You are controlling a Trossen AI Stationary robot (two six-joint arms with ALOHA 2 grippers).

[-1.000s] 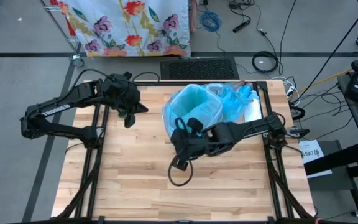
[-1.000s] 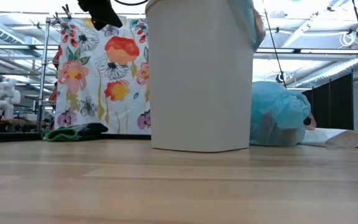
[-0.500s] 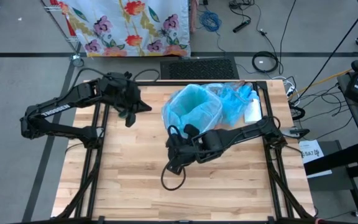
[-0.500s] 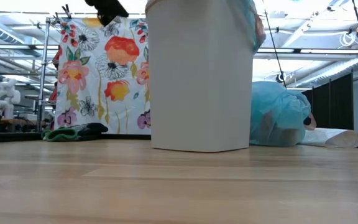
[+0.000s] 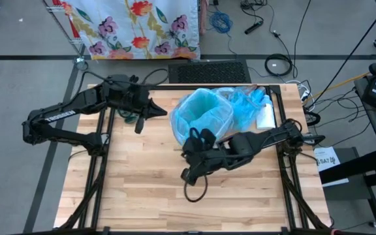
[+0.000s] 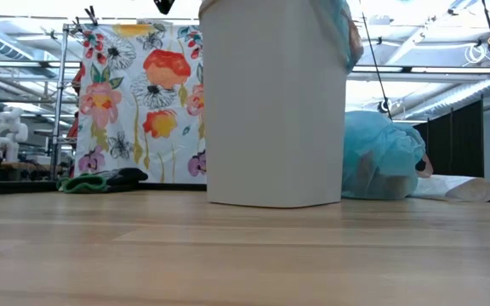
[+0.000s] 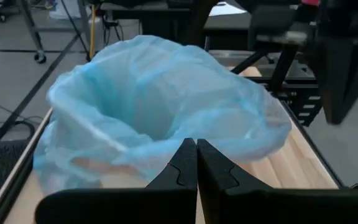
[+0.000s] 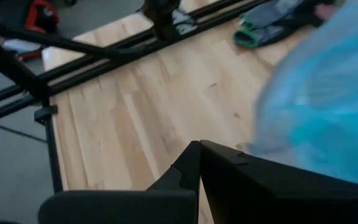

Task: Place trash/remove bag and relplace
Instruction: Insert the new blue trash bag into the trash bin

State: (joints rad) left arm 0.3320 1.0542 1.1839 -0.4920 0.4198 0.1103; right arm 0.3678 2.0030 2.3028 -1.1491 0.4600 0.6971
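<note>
While both arms hang over the wooden table (image 5: 136, 189), neither holds anything.

L gripper (image 5: 164, 111): above the table's far-left part, tips pointing toward the bin (image 5: 204, 116), just beside its rim, not touching. Fingers (image 7: 180, 167) pressed together, no gap, nothing between them. L wrist view looks straight into the bin mouth.

R gripper (image 5: 185, 176): over mid-table, on the near side of the bin, tips aimed away from it toward the table's near-left. Fingers (image 8: 188, 167) closed flat on each other, empty. R wrist view: bare planks ahead, blue liner at one edge of the picture, a green-and-grey cloth item (image 8: 260, 28) on the table's far edge.

Bin: white, upright, at the table's far centre, lined w/ a light-blue plastic bag (image 7: 160, 106) folded out over the rim. Low view shows its white wall (image 6: 275, 110) standing flat on the table.

2nd blue plastic bundle (image 5: 250, 101): crumpled, on the table just beside the bin on its right; white flat item (image 5: 265, 116) next to that.

Trash: no loose wads seen on the table in any view. Bin interior as seen from above and from L wrist shows only blue liner; can't tell whether anything lies at the bottom.

Floral cloth (image 5: 136, 26) hangs on a rack beyond the far edge.
</note>
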